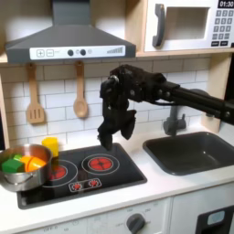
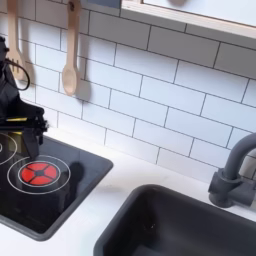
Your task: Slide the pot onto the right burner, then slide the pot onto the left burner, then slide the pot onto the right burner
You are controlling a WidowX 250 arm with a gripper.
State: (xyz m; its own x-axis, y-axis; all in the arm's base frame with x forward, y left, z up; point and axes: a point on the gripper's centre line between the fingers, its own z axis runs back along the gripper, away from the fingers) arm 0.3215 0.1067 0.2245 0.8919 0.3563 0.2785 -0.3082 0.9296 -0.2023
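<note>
The pot (image 1: pixel 23 165) is shiny silver with orange, green and yellow toy food in it. In the first exterior view it sits at the stove's left edge, just left of the left burner (image 1: pixel 57 171). The right burner (image 1: pixel 99 164) (image 2: pixel 37 173) lies bare. My gripper (image 1: pixel 116 135) (image 2: pixel 24 122) hangs above the back of the stove, over the right burner and well to the right of the pot. Its fingers point down, look open, and hold nothing.
A small yellow cup (image 1: pixel 51 144) stands behind the pot. A wooden spatula (image 1: pixel 35 96) and a wooden spoon (image 1: pixel 80 91) (image 2: pixel 70 62) hang on the tiled wall. A dark sink (image 1: pixel 190 151) (image 2: pixel 190 225) with a grey tap (image 2: pixel 232 172) lies right of the stove.
</note>
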